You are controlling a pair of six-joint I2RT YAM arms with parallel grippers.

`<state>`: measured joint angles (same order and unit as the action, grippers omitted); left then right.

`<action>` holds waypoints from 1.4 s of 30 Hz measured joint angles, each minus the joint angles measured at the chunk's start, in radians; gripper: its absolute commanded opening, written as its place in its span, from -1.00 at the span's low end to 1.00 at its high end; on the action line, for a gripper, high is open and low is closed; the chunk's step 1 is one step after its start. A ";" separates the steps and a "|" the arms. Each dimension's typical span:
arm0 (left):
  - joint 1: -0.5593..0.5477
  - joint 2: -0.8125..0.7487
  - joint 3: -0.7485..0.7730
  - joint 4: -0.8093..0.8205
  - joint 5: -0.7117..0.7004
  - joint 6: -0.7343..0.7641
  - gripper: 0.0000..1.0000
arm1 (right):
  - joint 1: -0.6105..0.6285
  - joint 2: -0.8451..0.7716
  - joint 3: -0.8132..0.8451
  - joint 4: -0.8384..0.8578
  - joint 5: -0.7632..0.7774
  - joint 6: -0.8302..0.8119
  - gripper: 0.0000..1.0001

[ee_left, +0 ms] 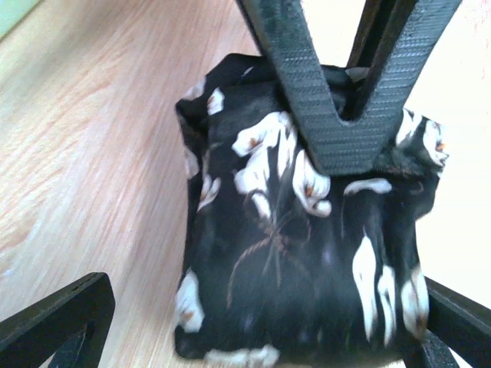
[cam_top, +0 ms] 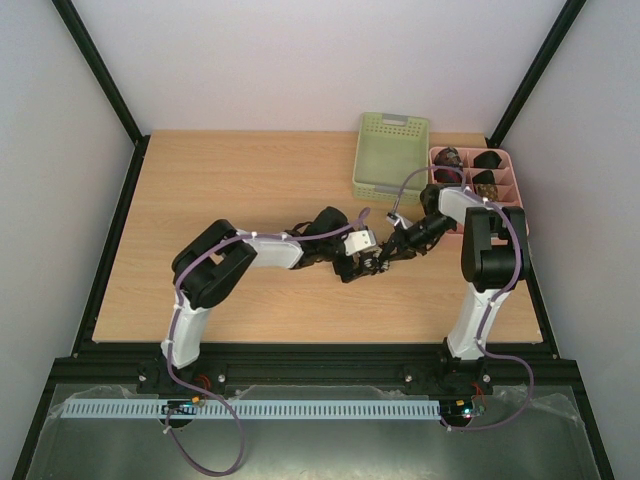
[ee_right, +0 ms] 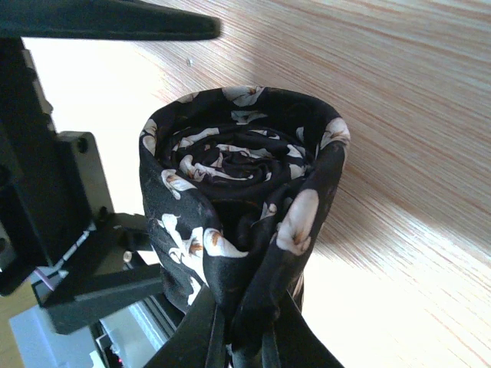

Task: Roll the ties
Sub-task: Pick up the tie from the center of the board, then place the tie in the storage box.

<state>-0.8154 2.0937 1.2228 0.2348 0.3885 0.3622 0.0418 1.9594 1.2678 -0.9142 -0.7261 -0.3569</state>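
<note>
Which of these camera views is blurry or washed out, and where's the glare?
Left wrist view: the rolled tie is soft, and the table bleaches to white on the right. Right wrist view: the tie's spiral is sharp, but glare blows out table patches around it. Top view: evenly lit, no glare, though the tie is too small to read.

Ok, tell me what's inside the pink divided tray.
The pink tray holds small rolled ties in its far compartments, one apiece. The right arm covers the nearer compartments, so what they hold cannot be seen.
</note>
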 measured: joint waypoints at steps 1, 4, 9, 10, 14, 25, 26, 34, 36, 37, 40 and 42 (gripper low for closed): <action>0.005 -0.016 -0.014 0.005 0.000 -0.001 0.99 | 0.000 -0.003 0.002 -0.001 0.003 -0.003 -0.97; 0.022 -0.057 -0.045 0.011 -0.002 -0.006 0.99 | 0.000 -0.011 0.011 -0.008 0.005 -0.015 -0.97; 0.042 -0.122 -0.080 0.018 -0.005 -0.023 0.99 | 0.000 -0.033 0.042 -0.032 0.002 -0.045 -0.97; 0.045 -0.132 -0.082 0.018 -0.005 -0.026 0.99 | 0.000 -0.036 0.053 -0.042 0.002 -0.051 -0.97; 0.059 -0.176 -0.092 0.020 -0.008 -0.045 0.99 | 0.003 -0.051 0.104 -0.081 0.002 -0.078 -0.97; 0.177 -0.313 -0.093 -0.025 0.001 -0.095 0.99 | -0.003 -0.116 0.298 -0.249 0.068 -0.189 -0.97; 0.188 -0.326 -0.093 -0.034 0.005 -0.097 0.99 | -0.009 -0.119 0.331 -0.269 0.081 -0.199 -0.97; 0.261 -0.409 -0.103 -0.108 0.011 -0.092 0.99 | -0.153 -0.121 0.646 -0.303 0.225 -0.277 -0.97; 0.263 -0.412 -0.105 -0.115 0.005 -0.093 0.99 | -0.197 -0.121 0.722 -0.303 0.271 -0.305 -0.97; 0.266 -0.412 -0.105 -0.118 0.003 -0.095 0.99 | -0.218 -0.121 0.752 -0.302 0.296 -0.320 -0.97; 0.271 -0.411 -0.104 -0.134 0.000 -0.109 0.99 | -0.273 -0.112 0.821 -0.290 0.367 -0.368 -0.97; 0.274 -0.407 -0.100 -0.144 0.000 -0.124 0.99 | -0.309 -0.094 0.856 -0.285 0.405 -0.405 -0.97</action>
<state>-0.5411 1.6863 1.1229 0.0910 0.3885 0.2379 -0.2668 1.8656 2.1239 -1.1992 -0.3214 -0.7620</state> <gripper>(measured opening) 0.994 0.064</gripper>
